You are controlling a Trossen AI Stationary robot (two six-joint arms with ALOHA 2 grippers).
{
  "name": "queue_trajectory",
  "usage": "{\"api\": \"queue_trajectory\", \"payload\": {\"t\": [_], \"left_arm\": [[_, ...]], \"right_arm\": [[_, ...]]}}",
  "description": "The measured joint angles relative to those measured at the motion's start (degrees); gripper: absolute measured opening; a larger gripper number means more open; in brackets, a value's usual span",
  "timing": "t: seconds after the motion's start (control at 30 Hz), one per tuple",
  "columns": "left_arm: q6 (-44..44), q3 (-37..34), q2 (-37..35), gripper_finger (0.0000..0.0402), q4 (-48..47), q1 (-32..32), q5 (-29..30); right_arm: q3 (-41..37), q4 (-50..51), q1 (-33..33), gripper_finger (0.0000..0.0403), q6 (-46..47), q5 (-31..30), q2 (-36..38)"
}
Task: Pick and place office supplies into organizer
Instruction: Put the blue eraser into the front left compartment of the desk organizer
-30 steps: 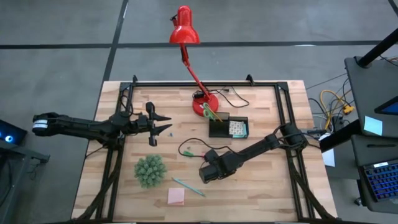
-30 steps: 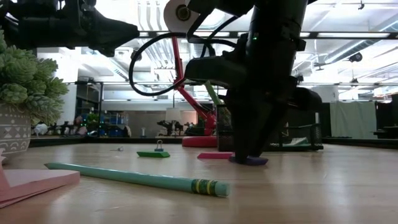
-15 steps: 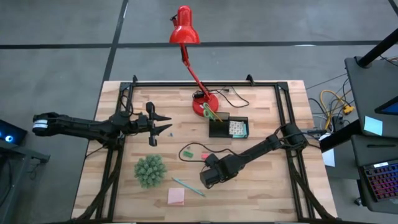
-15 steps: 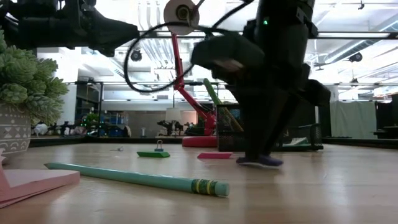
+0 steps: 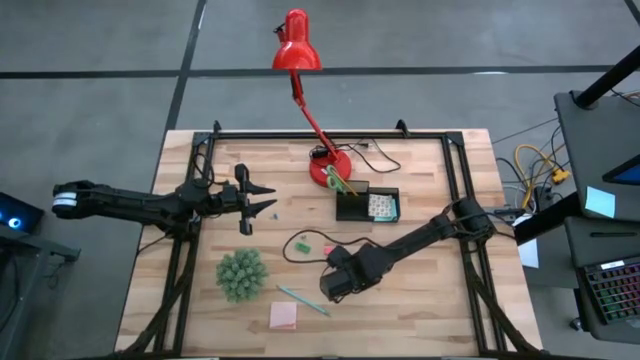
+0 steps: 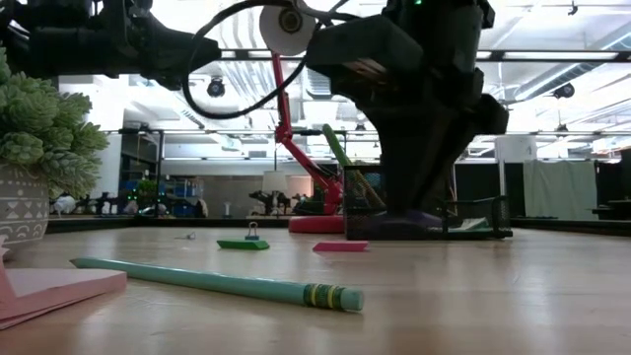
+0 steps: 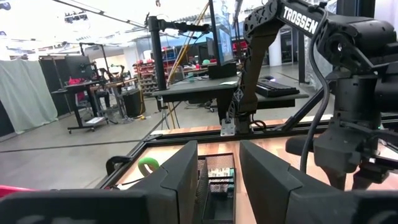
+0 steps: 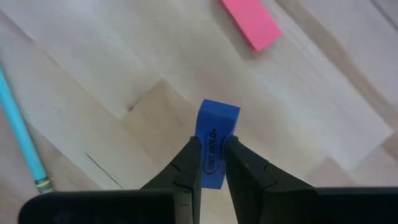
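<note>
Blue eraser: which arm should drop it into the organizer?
Right. The right gripper is shut on the blue eraser, lifted above the table near the organizer. The left gripper hovers open and empty on the table's left side.

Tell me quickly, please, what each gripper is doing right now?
Left gripper: open, holding nothing, above the table's left side.
Right gripper: shut on a small blue rectangular eraser, lifted off the wooden table.
</note>
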State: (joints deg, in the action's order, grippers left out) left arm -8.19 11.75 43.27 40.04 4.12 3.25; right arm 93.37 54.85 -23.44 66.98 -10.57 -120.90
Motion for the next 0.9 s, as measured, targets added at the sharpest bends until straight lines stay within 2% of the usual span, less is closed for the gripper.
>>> {"api": "queue_trajectory", "payload": {"t": [0.53, 0.9], "left_arm": [[0.1, 0.0, 0.0, 0.0107, 0.0, 0.0, 0.0], [0.3, 0.0, 0.0, 0.0107, -0.1, 0.0, 0.0]], "right_arm": [[9.7, 14.2, 4.6, 0.0052, -10.2, -7.3, 0.2], [10.1, 15.4, 12.0, 0.0052, -19.9, -8.1, 0.2]]}}
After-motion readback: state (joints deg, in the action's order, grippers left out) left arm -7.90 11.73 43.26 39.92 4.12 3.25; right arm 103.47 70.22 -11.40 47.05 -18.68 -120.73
